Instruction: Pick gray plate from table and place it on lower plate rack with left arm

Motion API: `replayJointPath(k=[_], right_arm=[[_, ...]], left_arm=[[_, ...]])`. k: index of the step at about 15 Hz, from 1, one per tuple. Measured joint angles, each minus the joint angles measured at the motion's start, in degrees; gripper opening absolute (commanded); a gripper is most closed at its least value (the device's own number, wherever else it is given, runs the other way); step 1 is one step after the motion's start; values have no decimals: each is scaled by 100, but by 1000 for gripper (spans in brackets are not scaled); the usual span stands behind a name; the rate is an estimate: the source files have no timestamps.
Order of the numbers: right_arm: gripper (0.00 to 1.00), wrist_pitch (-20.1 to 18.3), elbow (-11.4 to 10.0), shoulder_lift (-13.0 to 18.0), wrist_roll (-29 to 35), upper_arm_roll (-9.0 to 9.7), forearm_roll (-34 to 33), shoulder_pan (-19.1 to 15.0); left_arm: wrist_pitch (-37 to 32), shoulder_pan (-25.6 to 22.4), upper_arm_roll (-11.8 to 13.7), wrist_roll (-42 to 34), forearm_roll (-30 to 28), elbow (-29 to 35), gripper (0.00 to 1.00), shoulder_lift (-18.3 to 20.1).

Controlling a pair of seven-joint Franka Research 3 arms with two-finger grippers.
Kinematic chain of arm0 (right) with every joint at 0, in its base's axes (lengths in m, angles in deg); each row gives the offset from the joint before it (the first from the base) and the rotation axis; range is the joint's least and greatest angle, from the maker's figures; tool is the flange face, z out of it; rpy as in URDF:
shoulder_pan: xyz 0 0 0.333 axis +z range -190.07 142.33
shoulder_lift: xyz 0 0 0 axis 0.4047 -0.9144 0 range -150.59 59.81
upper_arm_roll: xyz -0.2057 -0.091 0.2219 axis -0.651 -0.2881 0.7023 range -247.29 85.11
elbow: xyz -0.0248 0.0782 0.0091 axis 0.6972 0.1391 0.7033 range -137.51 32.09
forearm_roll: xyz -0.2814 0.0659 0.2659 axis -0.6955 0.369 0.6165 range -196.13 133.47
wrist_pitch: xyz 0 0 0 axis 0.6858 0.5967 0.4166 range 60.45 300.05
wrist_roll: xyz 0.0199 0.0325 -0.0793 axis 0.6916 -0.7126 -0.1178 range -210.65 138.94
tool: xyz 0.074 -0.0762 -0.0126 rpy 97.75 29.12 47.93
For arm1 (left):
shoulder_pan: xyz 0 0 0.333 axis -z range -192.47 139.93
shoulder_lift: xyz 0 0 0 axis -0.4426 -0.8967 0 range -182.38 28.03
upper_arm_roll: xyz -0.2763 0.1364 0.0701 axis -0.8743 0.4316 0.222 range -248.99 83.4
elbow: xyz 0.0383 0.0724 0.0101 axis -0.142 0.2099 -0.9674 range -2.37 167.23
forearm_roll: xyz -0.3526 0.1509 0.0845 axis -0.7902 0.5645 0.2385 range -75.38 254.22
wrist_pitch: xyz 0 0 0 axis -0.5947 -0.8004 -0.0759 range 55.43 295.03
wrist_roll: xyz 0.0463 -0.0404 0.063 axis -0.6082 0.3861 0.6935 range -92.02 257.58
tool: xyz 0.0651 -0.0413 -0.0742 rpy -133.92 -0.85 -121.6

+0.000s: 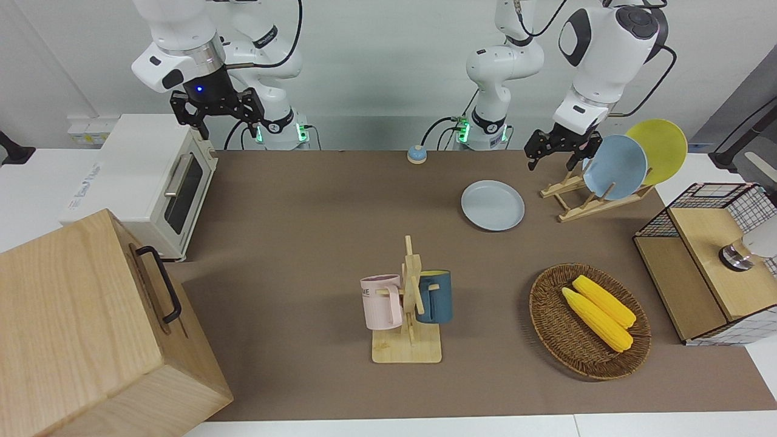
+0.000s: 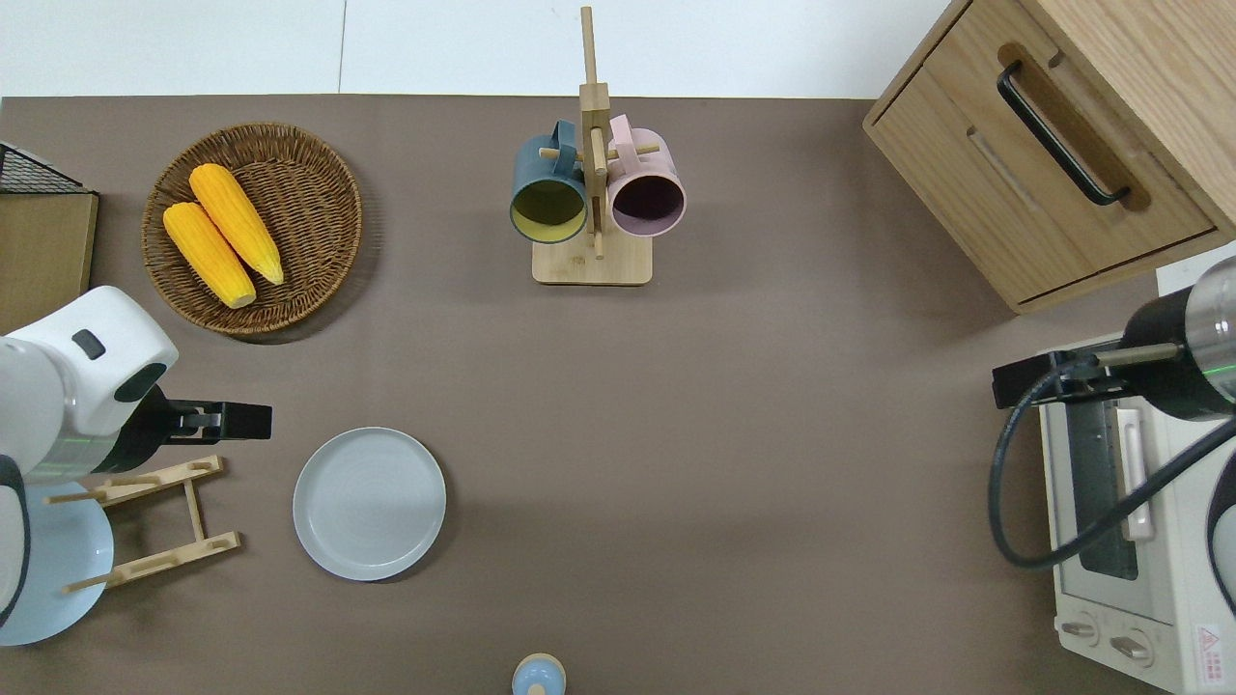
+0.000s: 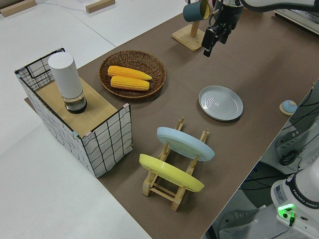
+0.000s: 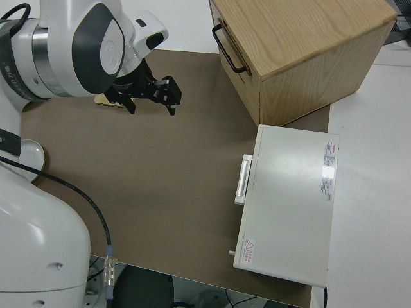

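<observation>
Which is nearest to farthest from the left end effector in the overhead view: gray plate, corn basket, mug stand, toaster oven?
From the left end effector:
1. gray plate, on the table just beside it.
2. corn basket, farther from the robots.
3. mug stand, mid-table, farther from the robots.
4. toaster oven, at the right arm's end.

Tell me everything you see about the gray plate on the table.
The gray plate is round, shallow and pale gray with a faint blue tint, plain and matte, with a low raised rim. It lies flat and right side up on the table, empty, beside the lower plate rack and nearer the robots than the wicker basket. Nothing touches it but the table; the left pincer hangs in the air apart from it.
</observation>
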Motion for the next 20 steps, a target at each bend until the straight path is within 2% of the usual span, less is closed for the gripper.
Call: replayJointPath(k=[20], right_arm=[[987, 0, 0, 0, 0, 0, 0, 0]], left_arm=[[0, -17, 56, 6, -2, 106, 1000, -18]])
